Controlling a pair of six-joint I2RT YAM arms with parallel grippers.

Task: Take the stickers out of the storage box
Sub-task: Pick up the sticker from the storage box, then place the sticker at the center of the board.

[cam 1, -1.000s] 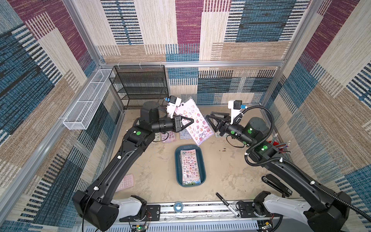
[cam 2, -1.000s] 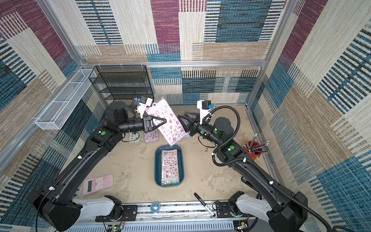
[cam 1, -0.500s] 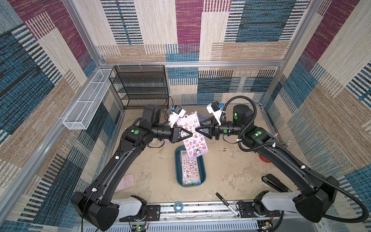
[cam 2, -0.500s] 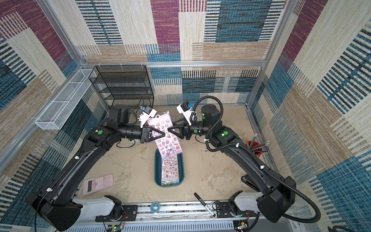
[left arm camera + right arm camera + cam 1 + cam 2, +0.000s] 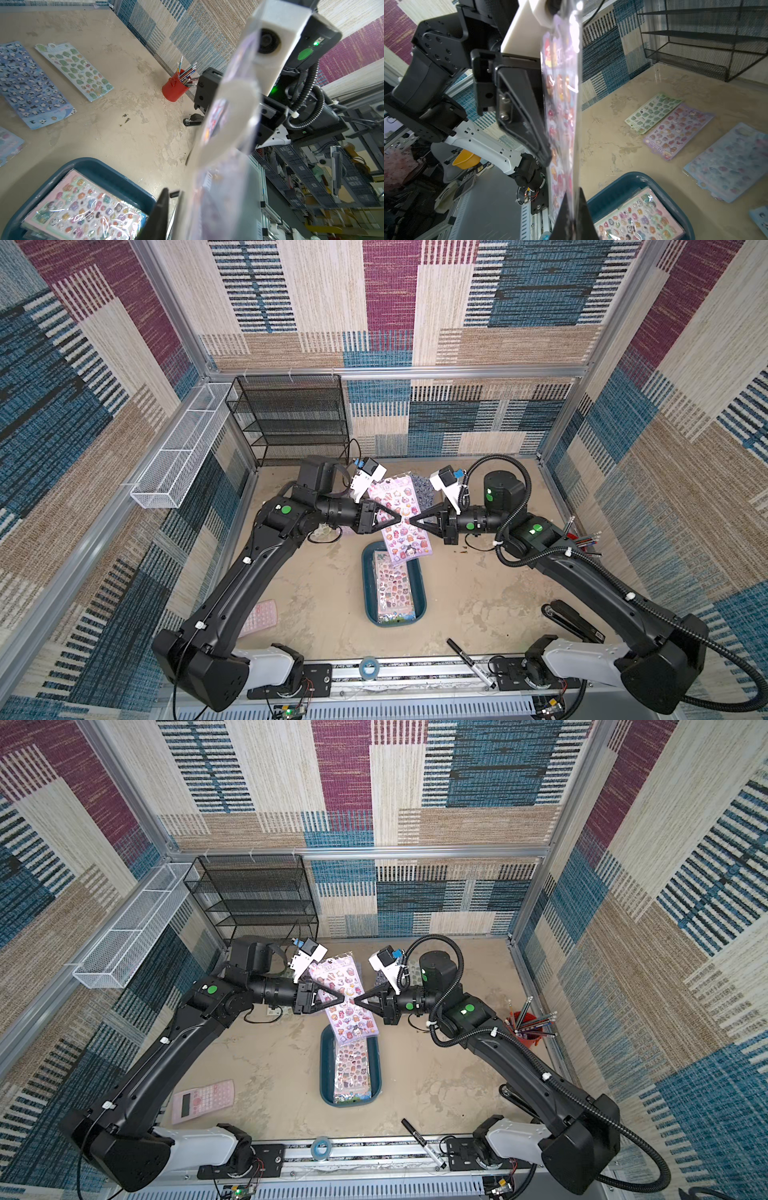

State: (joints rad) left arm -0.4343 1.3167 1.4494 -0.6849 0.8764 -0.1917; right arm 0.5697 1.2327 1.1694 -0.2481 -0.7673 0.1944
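right claw [image 5: 409,521] is clenched on a lilac sticker sheet [image 5: 405,545], which hangs upright in the air over the far end of the storage box [image 5: 366,572]. left claw [image 5: 399,521] meets the sheet from the opp. side but is released: in the left wrist view one finger [image 5: 161,209] stands just off it. a stack of stickers [image 5: 392,593] lies in the box, w/ loose sheets [image 5: 652,113] flat on the tabletop [image 5: 324,593]
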